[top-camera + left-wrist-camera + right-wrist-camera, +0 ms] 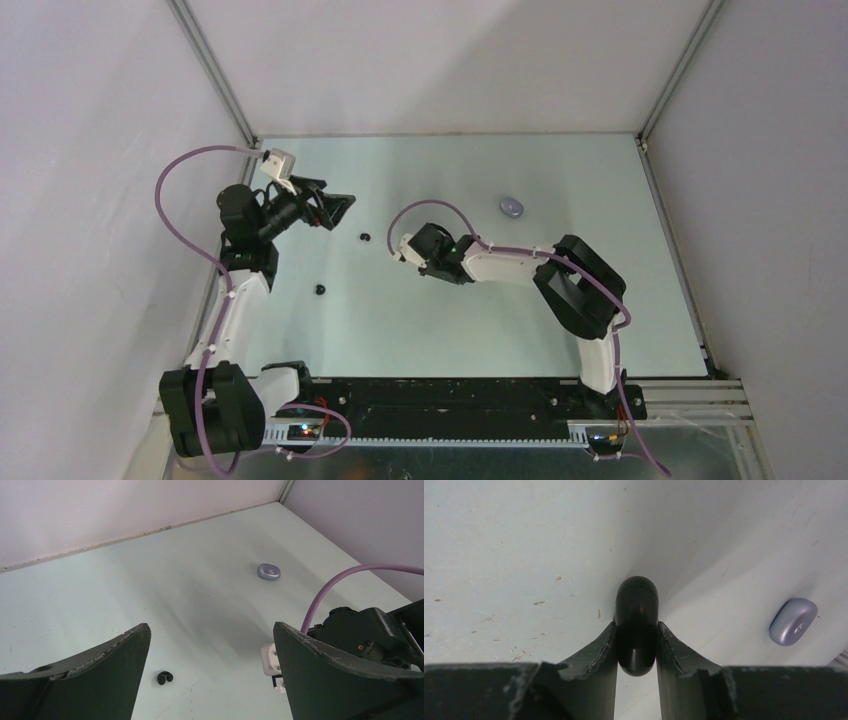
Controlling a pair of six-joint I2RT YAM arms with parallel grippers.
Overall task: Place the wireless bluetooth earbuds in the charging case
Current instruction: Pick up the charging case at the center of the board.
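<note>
Though black — glossy, oblong, seamed case (636, 625)

We are seeing one black earbud (364, 238) lying on the bench (450, 330) toward 10 o'clock from its middle, a tiny curled shape. A second black earbud (320, 289) is lying apart from it, off at its 7 o'clock. The pale purple charging case (511, 206), a smooth closed pebble, is resting flat at about 1 o'clock, well apart from both buds. The black charging case (636, 600), glossy and oval, is sitting pinched between the fingers of the right hand (636, 630), its rounded end sticking out past them.
</note>
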